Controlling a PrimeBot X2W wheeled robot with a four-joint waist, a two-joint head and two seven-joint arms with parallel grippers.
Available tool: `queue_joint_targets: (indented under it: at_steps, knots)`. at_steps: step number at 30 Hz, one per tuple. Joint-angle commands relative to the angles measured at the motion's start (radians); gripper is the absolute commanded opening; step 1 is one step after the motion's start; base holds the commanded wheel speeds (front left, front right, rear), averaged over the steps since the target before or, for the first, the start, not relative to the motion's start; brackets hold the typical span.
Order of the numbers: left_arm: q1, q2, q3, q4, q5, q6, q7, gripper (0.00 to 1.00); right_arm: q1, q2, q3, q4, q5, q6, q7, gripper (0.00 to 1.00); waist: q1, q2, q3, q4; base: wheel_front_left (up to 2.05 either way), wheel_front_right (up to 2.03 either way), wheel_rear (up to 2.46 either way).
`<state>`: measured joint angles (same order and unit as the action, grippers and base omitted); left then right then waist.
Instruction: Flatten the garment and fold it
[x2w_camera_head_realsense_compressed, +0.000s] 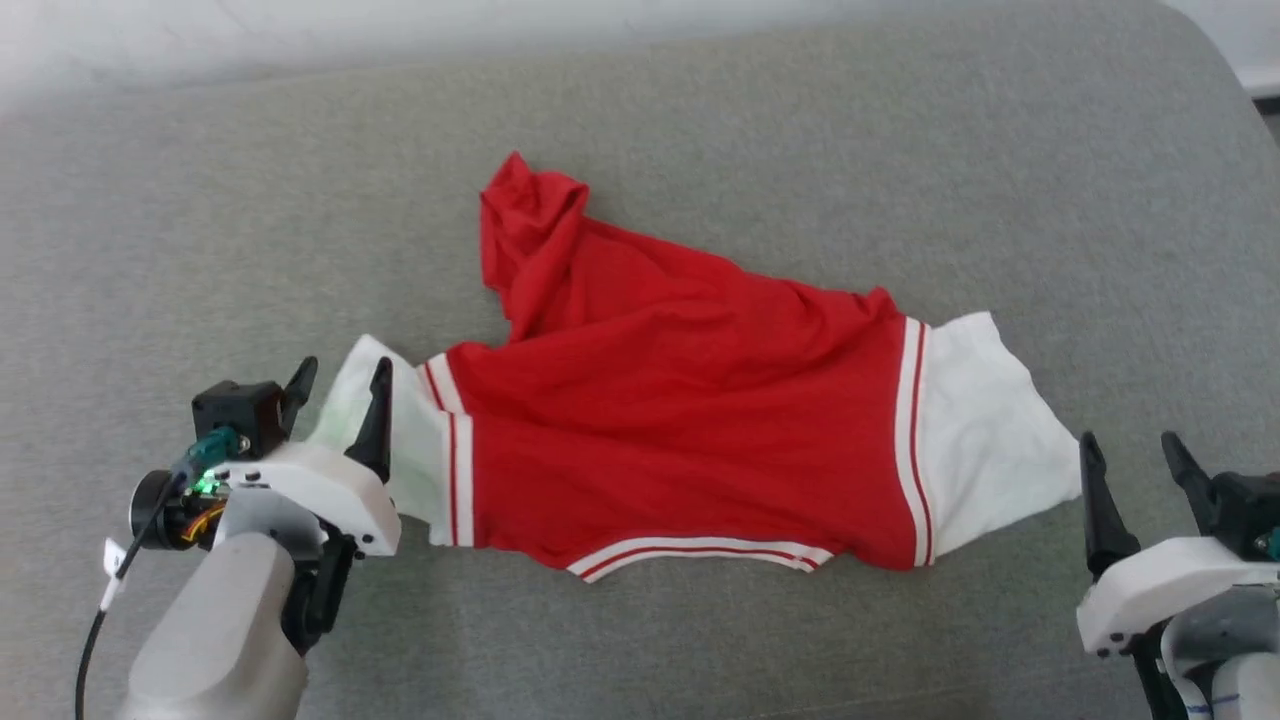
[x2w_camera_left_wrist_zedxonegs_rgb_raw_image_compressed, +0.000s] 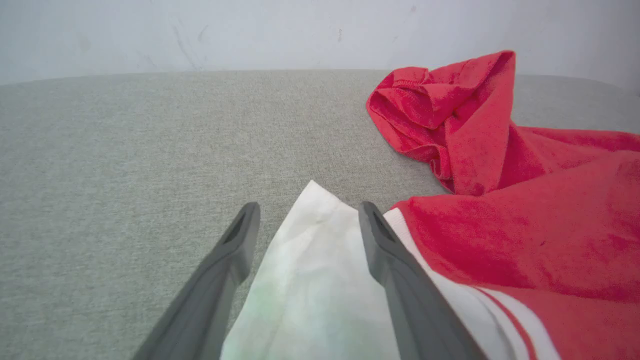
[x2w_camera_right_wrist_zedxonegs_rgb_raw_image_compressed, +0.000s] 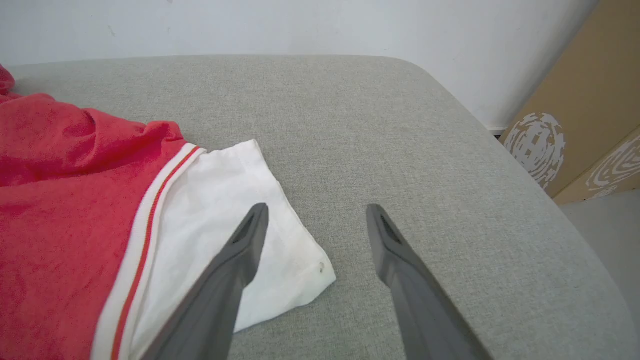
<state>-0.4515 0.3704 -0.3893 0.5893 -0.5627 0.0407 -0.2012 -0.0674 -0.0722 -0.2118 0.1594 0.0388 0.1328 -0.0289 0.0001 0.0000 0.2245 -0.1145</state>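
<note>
Okay, the garment (x2w_camera_head_realsense_compressed: 660, 420) lies stretched across the middle of the grey padded surface (x2w_camera_head_realsense_compressed: 900, 150). One white sleeve points to the left of the frame, the other to the right, and the striped collar (x2w_camera_head_realsense_compressed: 700, 552) sits along the lower edge. It's not flat yet, I'd say: the red body is rippled, and its far end is heaped into a crumpled peak (x2w_camera_head_realsense_compressed: 525, 215) at upper centre.

Left claw (x2w_camera_head_realsense_compressed: 343, 372), lower left: fingers spread wide around the left sleeve (x2w_camera_head_realsense_compressed: 415, 470). The left wrist view shows it plainly. White cloth runs up between the two dark fingers, its tip pokes out past them, and nothing is pinched.

Right claw (x2w_camera_head_realsense_compressed: 1129, 445), lower right: spread as well, holding nothing, just beside the right sleeve (x2w_camera_head_realsense_compressed: 985, 430). In the right wrist view, one finger hangs over that sleeve's lower corner and the other over bare grey fabric.

Why this layout? My read is that the sleeves are drawn out to opposite sides so the shoulders lie wide. A claw is posted at each end, ready for a matched pull or a sleeve fold. That heap up top looks like the part that needs smoothing first.

Containers? None on the surface. Brown cardboard (x2w_camera_right_wrist_zedxonegs_rgb_raw_image_compressed: 590, 100) with white print stands beyond the surface at the right of the right wrist view. It may be boxes, but I can't tell, nor what they'd hold.
</note>
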Motion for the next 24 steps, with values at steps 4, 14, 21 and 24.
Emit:
queue_joint_targets:
  at_steps: [4, 14, 21, 24]
  knots:
    - [0.071, -0.005, 0.034, -0.109, 0.022, 0.032, -0.053, 1.0, 0.041, -0.043, 0.023, -0.033, 0.035, -0.002, 0.103, 1.0, -0.0001, 0.0, -0.091, 0.096, 0.0, 0.0, 0.0]
    - [0.282, -0.027, 0.106, -0.446, 0.119, 0.138, -0.06, 1.0, 0.075, -0.125, -0.003, -0.061, 0.117, -0.002, 0.381, 1.0, -0.0001, 0.0, -0.095, 0.181, 0.0, 0.0, 0.0]
    - [0.364, -0.047, 0.08, -0.476, 0.137, 0.132, -0.054, 1.0, 0.036, -0.156, -0.067, 0.001, 0.129, -0.002, 0.516, 1.0, -0.0001, 0.0, -0.067, 0.223, 0.0, 0.0, 0.0]
    - [0.353, -0.048, 0.069, -0.469, 0.135, 0.123, -0.047, 1.0, 0.011, -0.148, -0.105, 0.041, 0.119, -0.002, 0.541, 1.0, -0.0001, 0.0, -0.051, 0.237, 0.0, 0.0, 0.0]
